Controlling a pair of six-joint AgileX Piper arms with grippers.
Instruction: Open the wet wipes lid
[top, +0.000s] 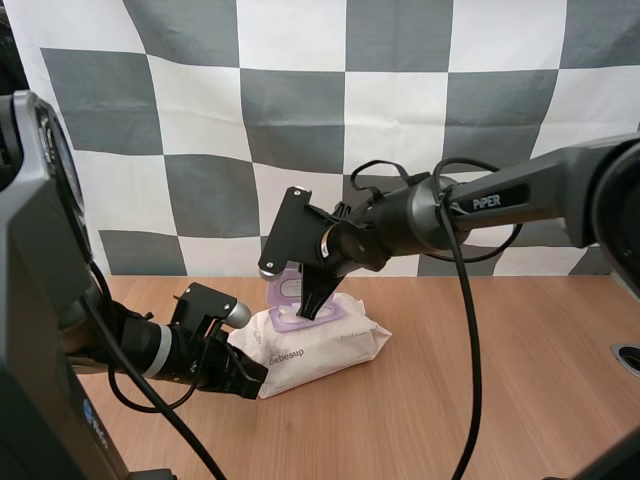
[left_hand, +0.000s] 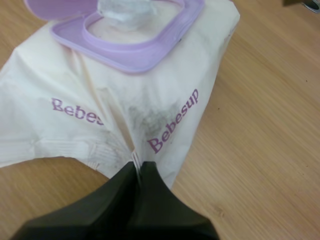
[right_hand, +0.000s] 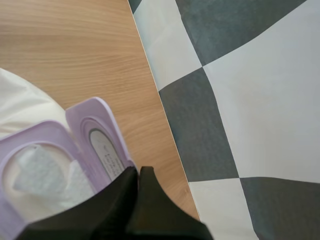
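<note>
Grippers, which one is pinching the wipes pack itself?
Left gripper: its tips pinch the pack at its edge; the right gripper sits closed by the open lid.

Right arm (top: 500, 195): my thick round tube, glossy black, with white "PiPER" lettering along its side. Joint housings are rounded and equally black.
Left arm (top: 150, 352): black as well, with one silver-white ring round the link.
Right gripper (top: 312, 308) and left gripper (top: 257, 378): matte black with a silver rounded part on each.
Fingers (left_hand: 150, 205): smooth dark wedges, broad at the base and narrowing toward the tips.
</note>
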